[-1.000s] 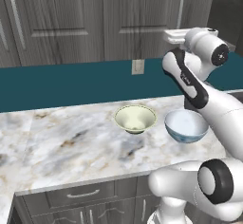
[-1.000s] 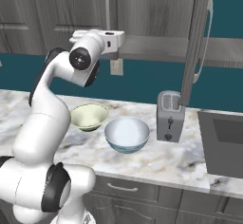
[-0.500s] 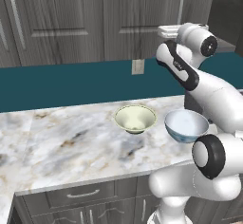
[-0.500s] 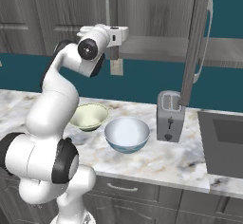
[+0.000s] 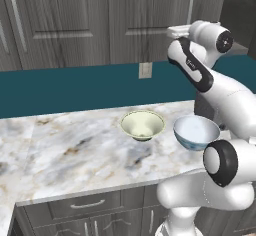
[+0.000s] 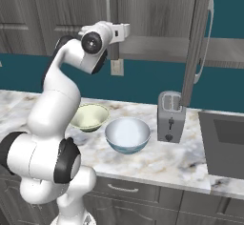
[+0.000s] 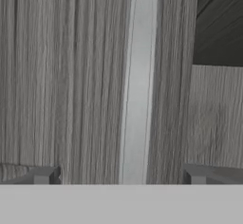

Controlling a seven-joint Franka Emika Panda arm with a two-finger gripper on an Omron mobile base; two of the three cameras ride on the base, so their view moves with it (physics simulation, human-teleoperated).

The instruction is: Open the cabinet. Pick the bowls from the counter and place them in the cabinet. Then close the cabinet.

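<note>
The gripper (image 7: 121,175) is raised against the cabinet (image 5: 100,20), jaws wide apart either side of its silver handle (image 7: 137,80), likely to grasp and pull, while both bowls (image 5: 142,125) wait on the counter (image 5: 65,150).

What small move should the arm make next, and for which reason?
Probably ease straight forward, then close. In the hand view the cabinet's silver handle runs between the open jaws of the gripper, and in the base views both bowls sit on the counter.
</note>
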